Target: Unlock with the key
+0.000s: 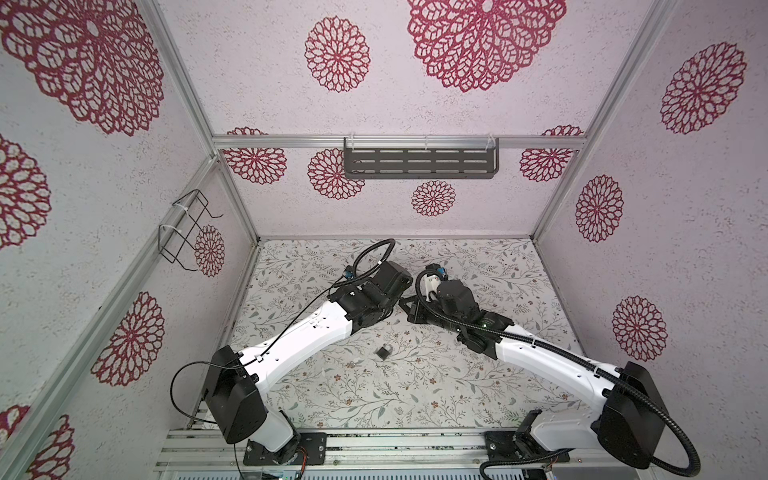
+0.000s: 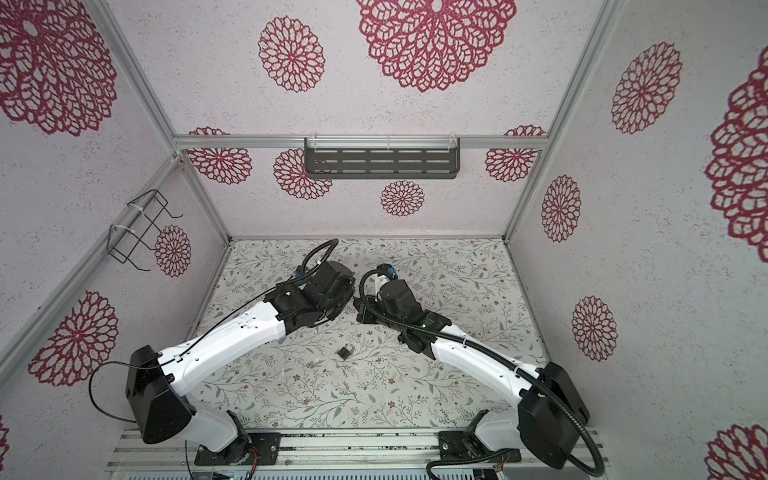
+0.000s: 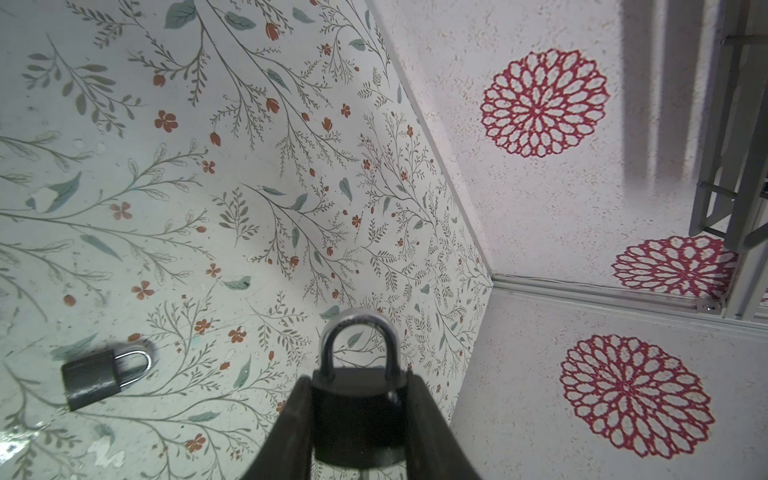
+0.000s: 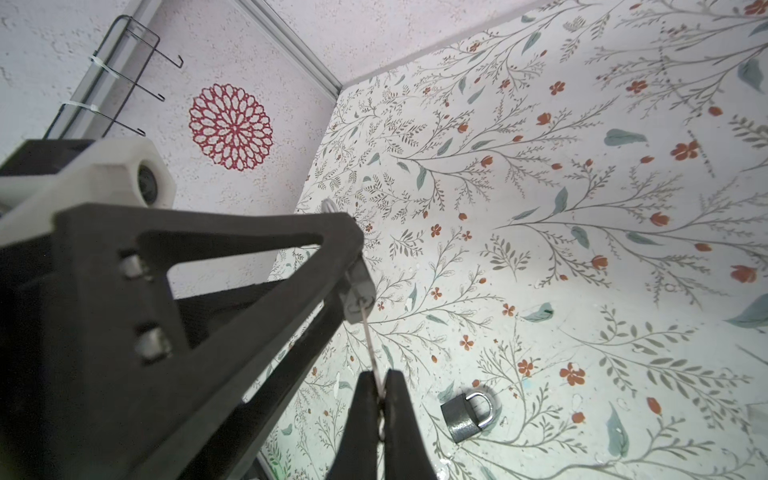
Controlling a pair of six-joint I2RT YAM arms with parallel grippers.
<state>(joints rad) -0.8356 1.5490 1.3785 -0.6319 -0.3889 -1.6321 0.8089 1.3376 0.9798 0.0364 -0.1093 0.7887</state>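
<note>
My left gripper (image 3: pixel 359 380) is shut on a black padlock (image 3: pixel 359 411), one finger on each side of its body. Its silver shackle (image 3: pixel 357 332) sticks out past the fingertips with both legs in the body. In the right wrist view the same padlock (image 4: pixel 358 297) shows its underside at the tip of the left gripper's fingers (image 4: pixel 208 232). My right gripper (image 4: pixel 379 376) is shut on the key (image 4: pixel 371 345). The thin blade runs up to the keyhole in that underside, and I cannot tell how far in it sits. In both top views the two wrists meet above the table's middle.
A second grey padlock (image 1: pixel 383 351) (image 2: pixel 344 352) (image 3: pixel 93 380) (image 4: pixel 463 413) lies flat on the floral table, nearer the front than the grippers. A slotted dark shelf (image 1: pixel 419 162) hangs on the back wall. A wire rack (image 1: pixel 187 232) is on the left wall.
</note>
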